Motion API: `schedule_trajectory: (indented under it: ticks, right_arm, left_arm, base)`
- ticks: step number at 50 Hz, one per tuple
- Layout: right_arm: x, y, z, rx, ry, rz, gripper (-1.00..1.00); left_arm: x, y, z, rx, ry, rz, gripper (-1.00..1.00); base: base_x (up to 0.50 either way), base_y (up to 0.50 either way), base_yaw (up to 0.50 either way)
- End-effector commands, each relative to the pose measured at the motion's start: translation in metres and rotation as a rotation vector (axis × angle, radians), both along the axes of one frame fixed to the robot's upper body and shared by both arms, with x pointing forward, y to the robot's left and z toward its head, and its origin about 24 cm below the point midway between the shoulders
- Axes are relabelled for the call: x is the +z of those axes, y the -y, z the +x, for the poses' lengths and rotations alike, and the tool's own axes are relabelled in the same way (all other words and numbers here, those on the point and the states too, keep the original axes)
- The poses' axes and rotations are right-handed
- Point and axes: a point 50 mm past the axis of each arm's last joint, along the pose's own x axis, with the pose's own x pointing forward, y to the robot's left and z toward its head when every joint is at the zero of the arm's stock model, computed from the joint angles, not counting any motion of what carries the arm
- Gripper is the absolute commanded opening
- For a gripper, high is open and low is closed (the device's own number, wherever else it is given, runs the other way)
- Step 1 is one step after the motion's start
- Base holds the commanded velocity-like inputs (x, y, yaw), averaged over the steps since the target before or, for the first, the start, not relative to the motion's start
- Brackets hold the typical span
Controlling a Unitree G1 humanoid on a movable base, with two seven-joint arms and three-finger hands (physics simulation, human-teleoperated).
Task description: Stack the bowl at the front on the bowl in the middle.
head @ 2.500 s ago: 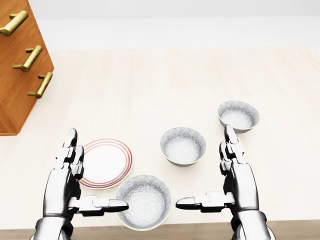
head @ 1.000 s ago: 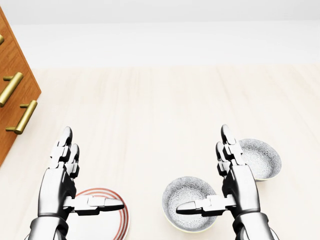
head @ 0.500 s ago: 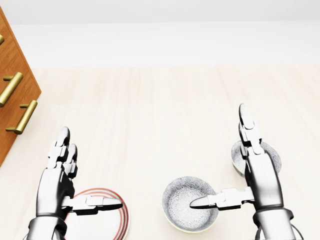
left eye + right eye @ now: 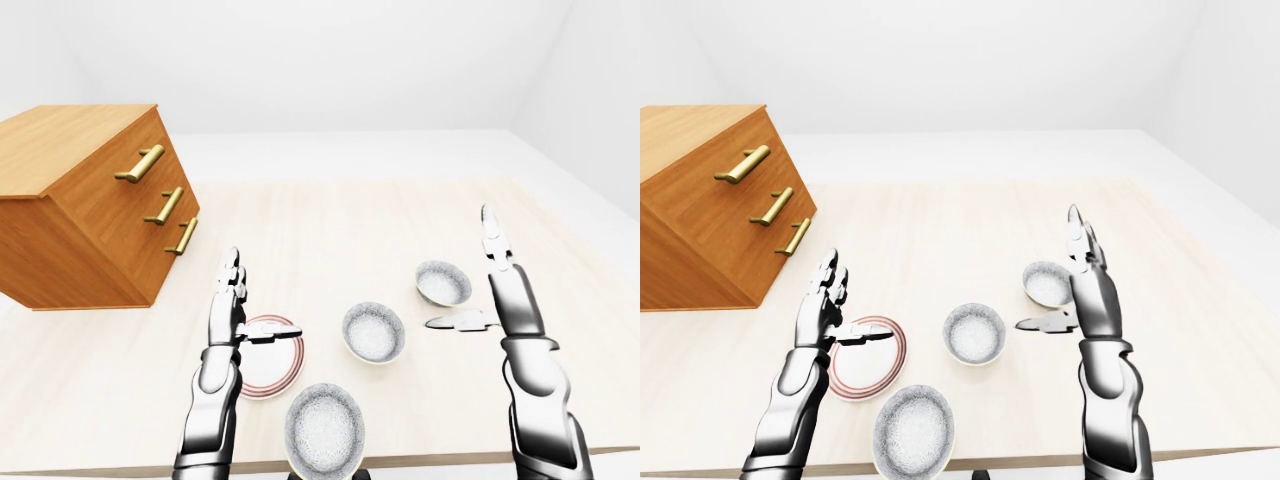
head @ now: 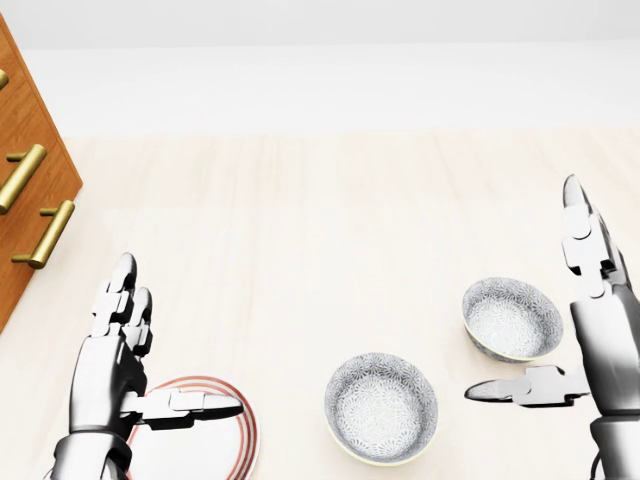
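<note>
Three speckled grey bowls stand in a diagonal row on the pale table [image 4: 350,220]. The front bowl [image 4: 323,430] is at the bottom of the left-eye view and falls outside the head view. The middle bowl [image 4: 374,333] sits above and right of it, and the far bowl [image 4: 443,283] is further right. My left hand [image 4: 265,295] is open above a red-rimmed plate [image 4: 268,368], left of the middle bowl. My right hand [image 4: 458,266] is open, fingers upright, just right of the far bowl, its thumb pointing left below that bowl. Neither hand holds anything.
A wooden drawer cabinet [image 4: 90,205] with brass handles [image 4: 163,205] stands at the left of the table. The table's near edge [image 4: 130,468] runs along the bottom of the left-eye view, right beside the front bowl.
</note>
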Motion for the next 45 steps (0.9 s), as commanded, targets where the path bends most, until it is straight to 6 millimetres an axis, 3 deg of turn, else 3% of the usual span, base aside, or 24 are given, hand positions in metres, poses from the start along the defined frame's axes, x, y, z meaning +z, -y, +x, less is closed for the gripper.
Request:
schedule_trajectory:
  ticks: [1, 7, 17, 39, 45]
  right_arm:
    - [-0.011, 0.026, 0.005, -0.176, -0.063, -0.247, 1.00]
    - [-0.025, 0.038, 0.011, -0.321, -0.059, -0.483, 1.00]
    - [-0.038, 0.034, 0.018, -0.352, -0.033, -0.652, 1.00]
    - [-0.071, 0.007, 0.036, -0.273, -0.003, -0.777, 1.00]
    - [-0.085, 0.008, 0.044, -0.246, -0.031, -0.837, 1.00]
  left_arm:
    - [-0.001, -0.001, 0.001, 0.004, -0.002, -0.005, 1.00]
    - [0.001, 0.000, 0.000, 0.004, -0.002, -0.005, 1.00]
    - [0.000, -0.001, 0.000, 0.004, -0.003, -0.006, 1.00]
    - [0.001, -0.001, 0.000, 0.006, -0.006, -0.012, 1.00]
    - [-0.001, -0.001, 0.001, 0.007, -0.006, -0.013, 1.00]
  base:
    - [0.00, 0.00, 0.00]
    - [0.00, 0.00, 0.00]
    - [0.00, 0.00, 0.00]
    - [0.00, 0.00, 0.00]
    - [0.00, 0.00, 0.00]
